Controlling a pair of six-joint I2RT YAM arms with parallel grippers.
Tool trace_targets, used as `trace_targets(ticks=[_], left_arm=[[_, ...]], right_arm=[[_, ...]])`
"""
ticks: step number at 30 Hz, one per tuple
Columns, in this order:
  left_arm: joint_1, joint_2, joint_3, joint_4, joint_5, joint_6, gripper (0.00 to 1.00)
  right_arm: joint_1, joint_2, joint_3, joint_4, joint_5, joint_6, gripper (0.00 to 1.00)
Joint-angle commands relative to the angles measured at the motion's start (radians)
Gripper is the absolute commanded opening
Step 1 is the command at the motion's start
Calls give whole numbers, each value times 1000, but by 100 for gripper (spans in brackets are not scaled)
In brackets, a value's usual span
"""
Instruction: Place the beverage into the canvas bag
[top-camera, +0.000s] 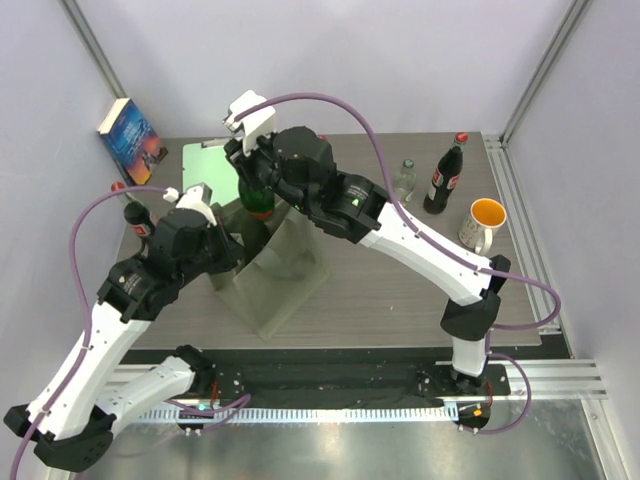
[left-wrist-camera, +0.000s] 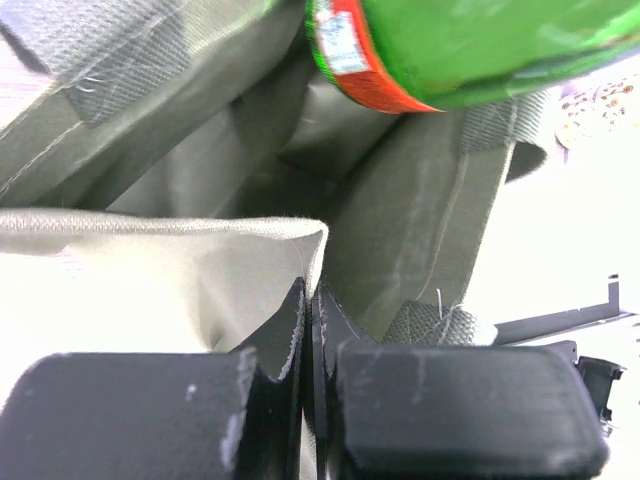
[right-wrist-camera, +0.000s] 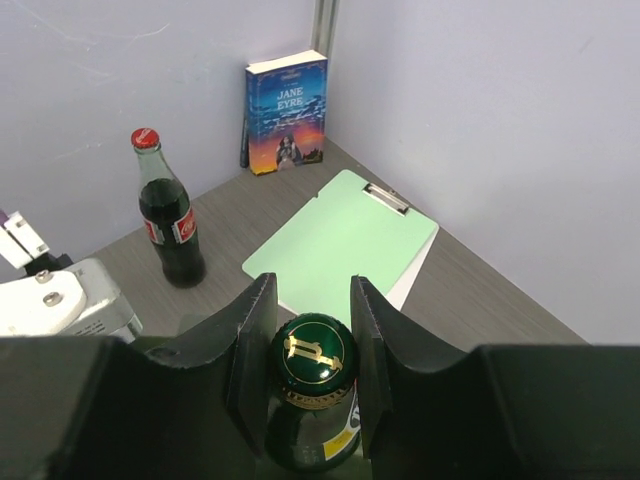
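The olive-grey canvas bag stands open at the table's middle. My right gripper is shut on the neck of a green beer bottle and holds it upright over the bag's far-left corner, its base still above the rim. In the right wrist view the fingers flank the green gold-marked cap. My left gripper is shut on the bag's left rim. In the left wrist view the fabric edge is pinched between the pads, and the bottle's green base hangs above the bag's inside.
A mint-green clipboard lies behind the bag. A cola bottle stands at the left, with a book against the wall. At the back right stand a clear glass bottle, another cola bottle and a mug.
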Motion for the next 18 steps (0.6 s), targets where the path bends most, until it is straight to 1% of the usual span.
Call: trace_targets(ticks=[1, 4, 11, 18], left_arm=[[-4, -30, 4, 22, -8, -17, 0], [-4, -33, -6, 21, -14, -19, 0], [-4, -31, -20, 21, -19, -23, 0], [-4, -31, -19, 16, -25, -15, 0]], right_arm=[[3, -88, -58, 109, -29, 33, 1], [3, -88, -70, 120, -39, 38, 1], [3, -50, 51, 118, -91, 73, 1], [5, -47, 73, 130, -130, 98, 1]])
